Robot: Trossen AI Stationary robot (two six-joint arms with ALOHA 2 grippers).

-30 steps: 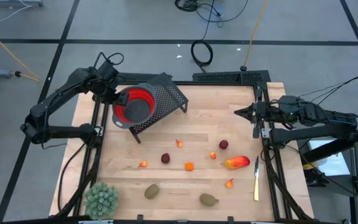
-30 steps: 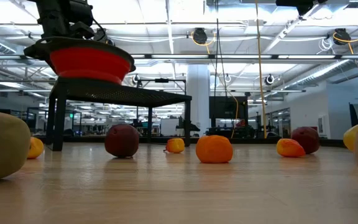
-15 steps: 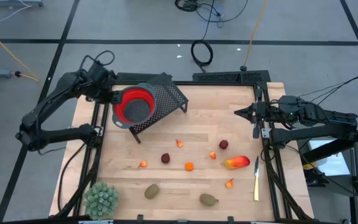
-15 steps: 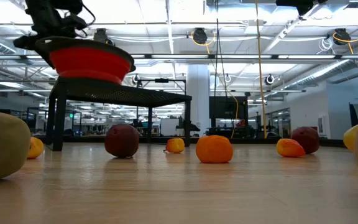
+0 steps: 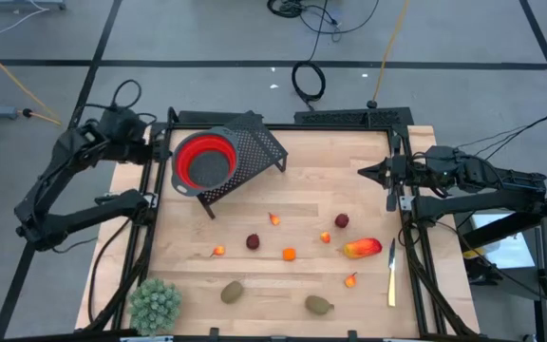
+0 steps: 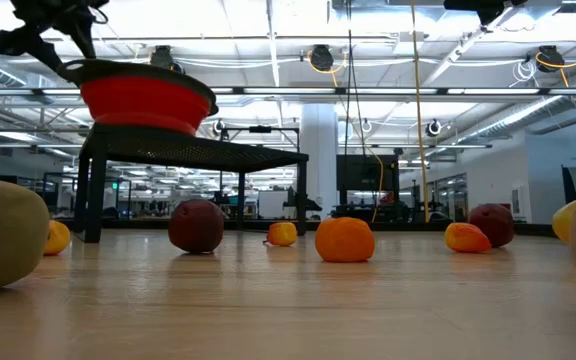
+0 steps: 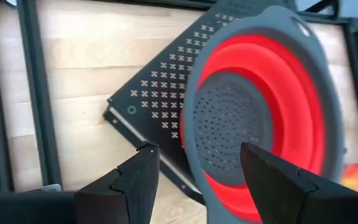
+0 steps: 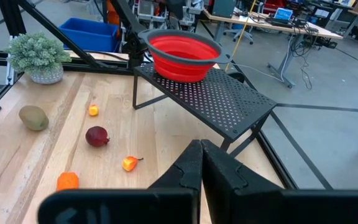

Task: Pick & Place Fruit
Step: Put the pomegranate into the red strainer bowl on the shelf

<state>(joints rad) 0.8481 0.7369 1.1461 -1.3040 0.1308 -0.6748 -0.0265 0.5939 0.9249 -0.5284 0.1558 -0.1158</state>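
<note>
- Since the earlier frames, my left gripper point(image 5: 152, 144) has drawn back off the red colander point(image 5: 205, 161) toward the worktop's left edge; my right arm and all the fruit lie as before.
- Left jaws: released, spread apart, grasping nothing; in the left wrist view both fingers point(image 7: 135, 180) stand clear of the colander's grey rim.
- Red colander sits on the black perforated rack point(image 5: 254, 147) at the far-left part of the worktop point(image 5: 349, 190), overhanging the rack's left end.
- Right gripper point(image 5: 367, 172) waits at the worktop's right edge; its jaws are clenched, holding nothing.
- Fruit, all loose on the worktop and none in the colander:
- 2 dark red balls point(image 5: 253, 241) point(image 5: 342, 220), well apart.
- 1 orange piece point(image 5: 289, 254) near the middle.
- 4 tiny orange-red bits point(image 5: 273, 219) point(image 5: 217, 251) point(image 5: 326, 237) point(image 5: 350, 279).
- 1 longer red-orange-yellow piece point(image 5: 362, 248) toward the right.
- 2 brownish-green ovals point(image 5: 232, 293) point(image 5: 318, 304) near the front edge.
- Pale green spiky plant point(image 5: 154, 303) stands at the front-left corner.
- Yellow-handled knife point(image 5: 391, 277) lies by the right edge, just beside the longer piece.
</note>
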